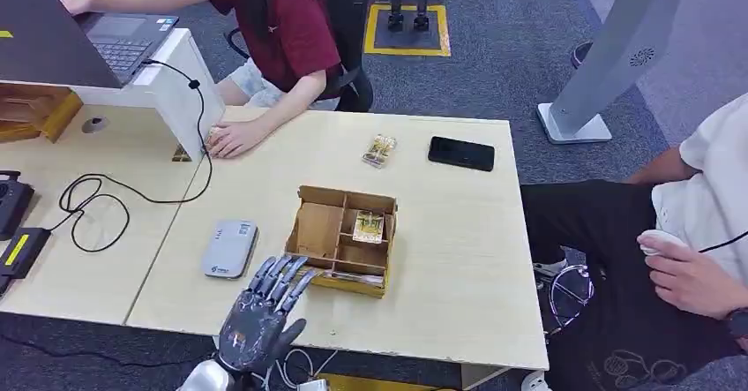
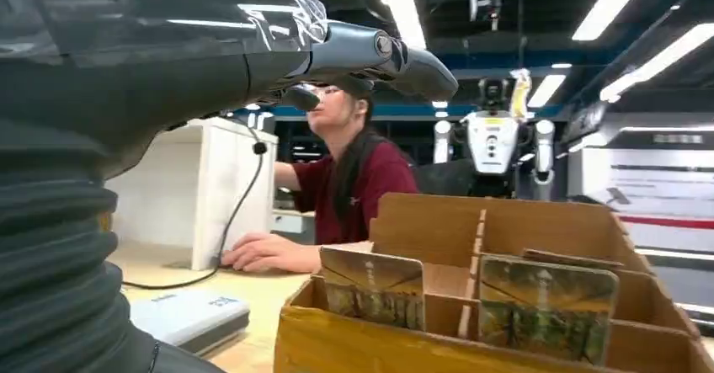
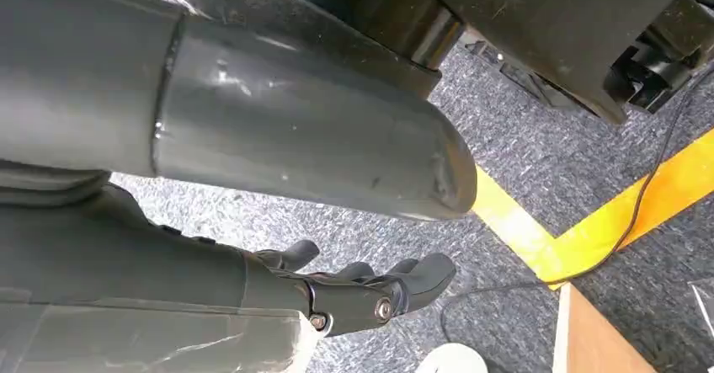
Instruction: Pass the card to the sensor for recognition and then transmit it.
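A brown cardboard box (image 1: 344,236) with compartments sits near the table's front edge. Cards stand in it; one card (image 1: 369,226) lies in a middle compartment, and two cards (image 2: 375,288) (image 2: 547,306) stand upright at the box's near wall in the left wrist view. The grey card sensor (image 1: 229,248) lies flat left of the box. My left hand (image 1: 265,312) hovers at the table's front edge between sensor and box, fingers spread, holding nothing. My right hand (image 3: 354,293) hangs above the floor with fingers loosely extended and nothing in it.
Another card packet (image 1: 379,150) and a black phone (image 1: 461,153) lie at the table's far side. A person in a red shirt (image 1: 282,20) rests a hand by a white riser with a laptop (image 1: 123,42). A second person sits at right (image 1: 697,232). Cables (image 1: 97,201) trail left.
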